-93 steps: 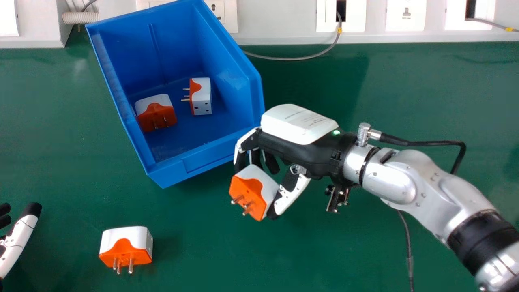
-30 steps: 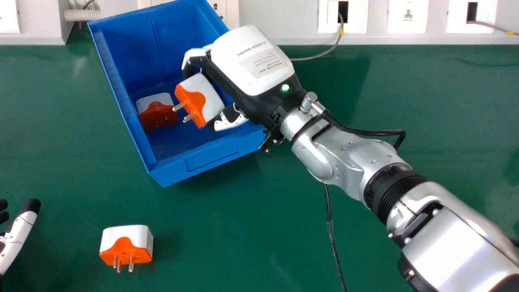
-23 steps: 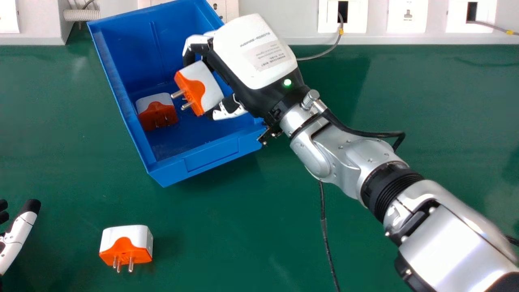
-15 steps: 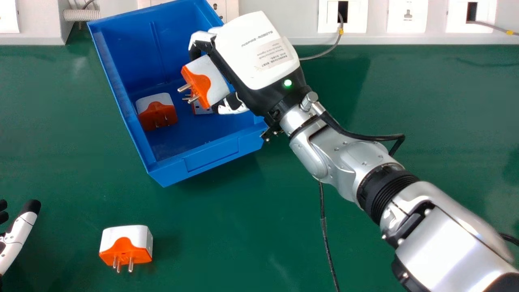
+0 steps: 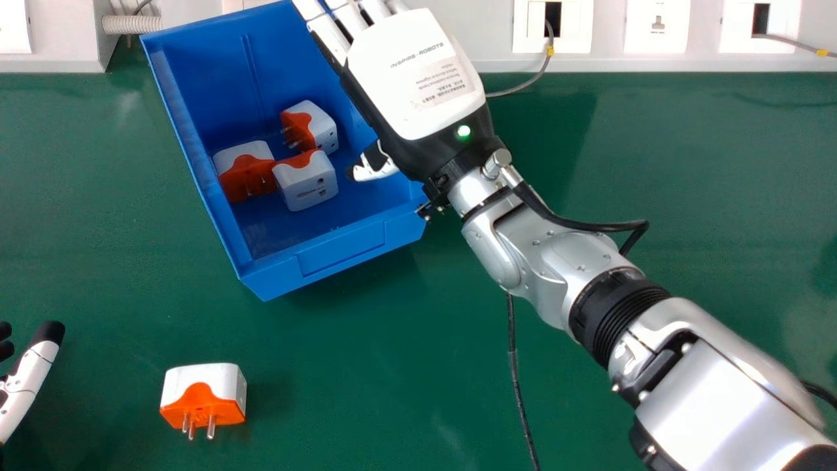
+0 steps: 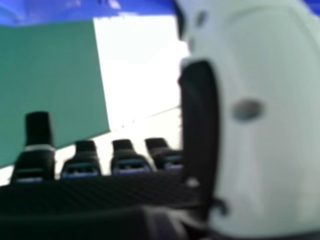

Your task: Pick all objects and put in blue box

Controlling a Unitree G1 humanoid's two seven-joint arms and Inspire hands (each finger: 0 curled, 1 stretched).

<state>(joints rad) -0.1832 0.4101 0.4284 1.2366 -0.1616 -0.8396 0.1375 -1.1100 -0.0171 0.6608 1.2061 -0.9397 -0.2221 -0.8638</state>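
The left adapter, the far adapter and the near adapter, white and orange, lie close together inside the blue box. Above it, the right hand has its fingers straight. One more adapter is on the green table; the left hand is at the left edge.

We note box plain blue. Bench solid dark green. Bench plug white, orange face with curved border, silver pins. We log three plugs in box same white and orange, no print pattern tagged. Right hand white over black, small green light. Left hand white and black. Forearm silver, black ribbed band. We mark arm cable black, wall cable grey, yellow tag.
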